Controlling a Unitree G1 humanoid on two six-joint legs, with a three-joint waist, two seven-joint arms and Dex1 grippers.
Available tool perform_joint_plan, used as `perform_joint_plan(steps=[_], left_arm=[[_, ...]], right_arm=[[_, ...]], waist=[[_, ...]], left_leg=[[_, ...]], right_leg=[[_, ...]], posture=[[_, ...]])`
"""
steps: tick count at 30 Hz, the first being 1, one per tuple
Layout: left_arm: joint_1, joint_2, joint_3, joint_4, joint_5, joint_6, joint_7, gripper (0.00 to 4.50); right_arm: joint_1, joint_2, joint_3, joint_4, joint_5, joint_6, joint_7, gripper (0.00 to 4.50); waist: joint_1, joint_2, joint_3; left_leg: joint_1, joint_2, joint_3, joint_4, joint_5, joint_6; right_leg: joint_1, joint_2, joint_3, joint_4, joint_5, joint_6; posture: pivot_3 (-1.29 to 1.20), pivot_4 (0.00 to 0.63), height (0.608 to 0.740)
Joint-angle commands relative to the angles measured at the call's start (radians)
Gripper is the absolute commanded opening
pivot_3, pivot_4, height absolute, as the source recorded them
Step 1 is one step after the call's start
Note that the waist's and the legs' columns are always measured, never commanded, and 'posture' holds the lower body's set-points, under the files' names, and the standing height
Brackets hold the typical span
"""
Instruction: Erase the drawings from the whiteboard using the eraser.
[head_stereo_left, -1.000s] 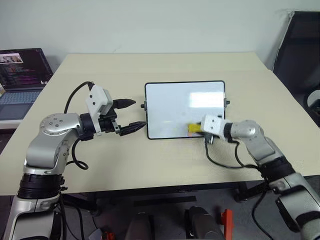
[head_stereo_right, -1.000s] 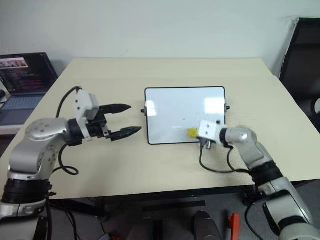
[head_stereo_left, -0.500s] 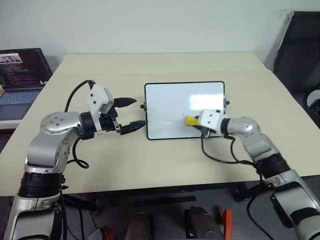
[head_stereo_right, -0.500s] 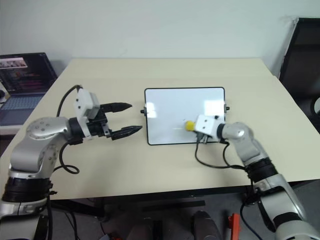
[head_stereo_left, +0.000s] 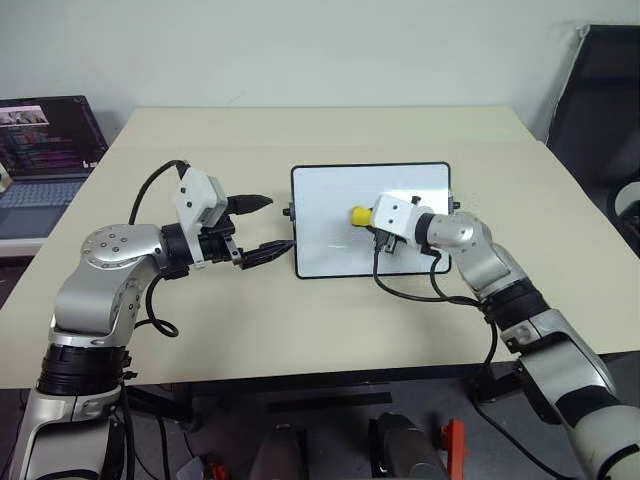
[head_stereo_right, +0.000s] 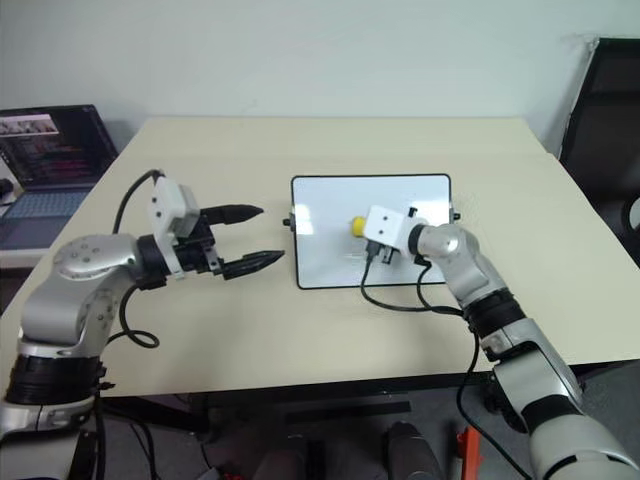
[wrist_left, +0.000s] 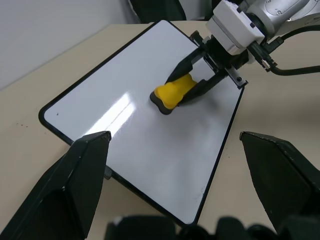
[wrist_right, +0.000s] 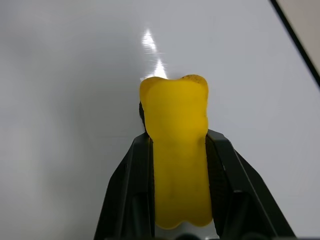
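R gripper (head_stereo_left: 372, 218) clamped on eraser (head_stereo_left: 359, 215) mid-whiteboard (head_stereo_left: 330, 250); keep pad flat, even pressure. L gripper (head_stereo_left: 270, 228) spread wide, empty, just beside board's edge.

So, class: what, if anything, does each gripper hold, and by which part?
The right gripper holds the yellow eraser by its two long sides at the rear, front end protruding. The left gripper is open and holds nothing.

- The laptop (head_stereo_left: 45, 160) is running off the picture's left edge.
- The eraser (wrist_right: 177, 150) is hiding its black underside in the right wrist view.
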Motion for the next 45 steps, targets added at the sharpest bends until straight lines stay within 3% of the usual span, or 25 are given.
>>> perform_joint_plan(steps=[1, 10, 20, 23, 27, 29, 33, 37, 45], left_arm=[[-0.001, 0.003, 0.028, -0.024, -0.009, -0.008, 0.007, 4.5], [-0.019, -0.002, 0.014, -0.011, -0.005, -0.01, 0.002, 4.5], [-0.034, -0.006, 0.005, 0.005, 0.0, -0.018, -0.013, 4.5], [-0.055, -0.016, -0.007, 0.012, -0.003, -0.019, -0.021, 4.5], [-0.073, -0.041, -0.039, 0.029, -0.008, -0.022, -0.053, 4.5], [-0.073, -0.062, -0.061, 0.024, -0.01, -0.021, -0.068, 4.5], [-0.06, -0.174, -0.14, -0.053, -0.042, 0.003, -0.057, 4.5], [-0.04, -0.273, -0.2, -0.087, -0.036, -0.007, -0.025, 4.5], [-0.005, -0.288, -0.217, -0.117, -0.041, 0.002, -0.034, 4.5]], right_arm=[[0.045, -0.046, -0.016, 0.089, -0.047, 0.037, -0.035, 0.98], [0.223, -0.097, 0.027, -0.153, 0.019, 0.11, 0.23, 0.98], [0.212, -0.122, -0.027, -0.199, 0.019, 0.145, 0.211, 0.98], [0.19, -0.123, -0.104, -0.263, 0.115, 0.209, 0.244, 0.98], [0.132, -0.104, -0.42, -0.428, 0.425, 0.432, 0.212, 0.98], [0.115, -0.112, -0.53, -0.456, 0.495, 0.49, 0.155, 0.98], [0.162, -0.243, -0.701, -0.366, 0.443, 0.529, -0.015, 0.98], [0.274, -0.358, -0.734, -0.207, 0.367, 0.581, -0.129, 0.98], [0.361, -0.411, -0.678, -0.052, 0.377, 0.571, -0.051, 0.98]], waist=[[0.001, -0.001, -0.001], [0.018, -0.005, -0.004], [0.015, -0.005, -0.004], [0.015, -0.004, -0.003], [0.021, 0.001, 0.002], [0.024, 0.003, 0.003], [0.043, 0.003, 0.003], [0.052, 0.003, 0.002], [0.014, 0.013, 0.006]], left_leg=[[0.0, 0.0, 0.0, 0.0, 0.0, 0.0], [0.002, -0.001, 0.0, -0.001, 0.001, 0.001], [0.002, 0.0, 0.001, -0.001, 0.001, 0.001], [0.001, 0.0, 0.001, -0.001, 0.001, 0.001], [-0.009, -0.001, 0.0, -0.001, 0.001, 0.001], [-0.011, -0.001, 0.0, -0.002, 0.0, 0.0], [-0.012, -0.001, -0.003, -0.004, -0.005, -0.004], [-0.016, -0.001, -0.002, -0.004, -0.011, -0.001], [-0.017, -0.001, 0.004, -0.004, -0.016, 0.008]], right_leg=[[0.0, 0.0, 0.0, 0.0, 0.0, 0.0], [0.002, 0.0, 0.001, -0.002, 0.0, 0.0], [0.001, 0.0, 0.001, -0.002, 0.0, 0.0], [0.0, 0.0, 0.001, -0.002, 0.0, 0.0], [-0.006, 0.0, 0.0, -0.003, 0.0, 0.0], [-0.008, -0.001, 0.0, -0.003, 0.003, 0.006], [-0.008, -0.001, -0.004, -0.004, -0.002, 0.002], [-0.008, -0.002, -0.004, -0.011, -0.004, 0.003], [-0.012, -0.001, 0.003, -0.013, -0.005, 0.004]], posture=[[0.0, 0.15, 0.74], [0.0, 0.15, 0.74], [0.0, 0.15, 0.74], [0.0, 0.15, 0.74], [0.0, 0.15, 0.74], [0.0, 0.15, 0.74], [0.0, 0.15, 0.74], [0.0, 0.15, 0.74], [0.0, 0.15, 0.74]])
